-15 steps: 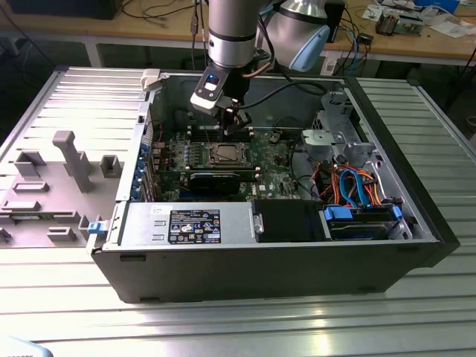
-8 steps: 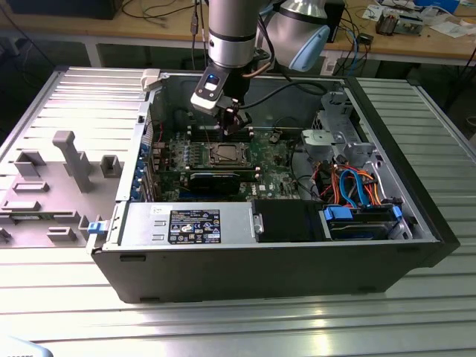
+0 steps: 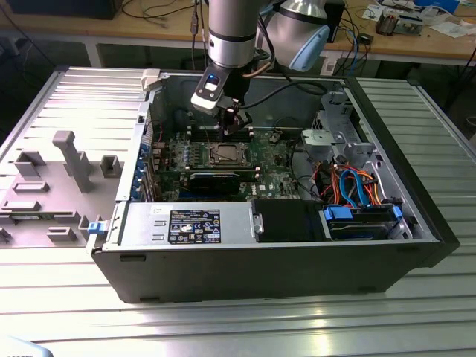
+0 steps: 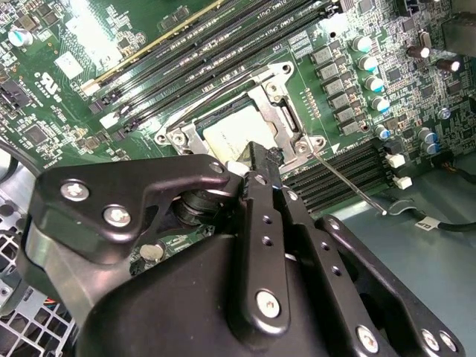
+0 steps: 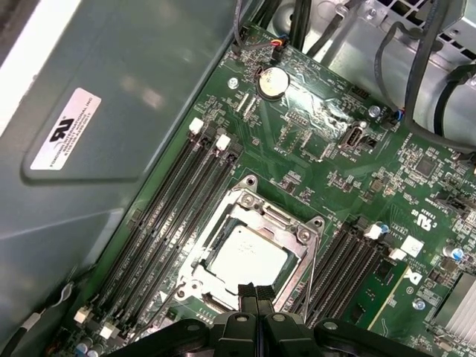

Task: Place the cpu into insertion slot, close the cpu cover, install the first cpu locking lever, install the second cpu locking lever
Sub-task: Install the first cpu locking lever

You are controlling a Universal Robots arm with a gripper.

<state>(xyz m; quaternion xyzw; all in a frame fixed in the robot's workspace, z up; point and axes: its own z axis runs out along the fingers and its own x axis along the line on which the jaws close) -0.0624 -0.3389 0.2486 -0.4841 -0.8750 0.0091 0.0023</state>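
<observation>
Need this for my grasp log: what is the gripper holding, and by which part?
Nothing visible: the gripper is shut, empty, above the cpu cover; the cpu sits under it.

A coin battery (image 5: 272,83) sits near black memory slots (image 5: 177,212).

The board (image 3: 271,158) is green; the cpu (image 5: 245,256) on it is silvery-grey, and the cover (image 5: 277,216) around it is bright silver; the memory slots (image 5: 172,216) are black with white latches; the gripper (image 5: 253,294) is matt black with silver screws. In the exterior view the case (image 3: 260,271) is black outside and grey inside; at three o'clock from the board, the cables (image 3: 355,186) are orange and blue; at six o'clock, a silver box (image 3: 141,223) carries a black label (image 3: 195,225) with white print; the arm (image 3: 232,33) is silver with pale blue caps; the table (image 3: 223,327) is grey, ridged in long stripes.
</observation>
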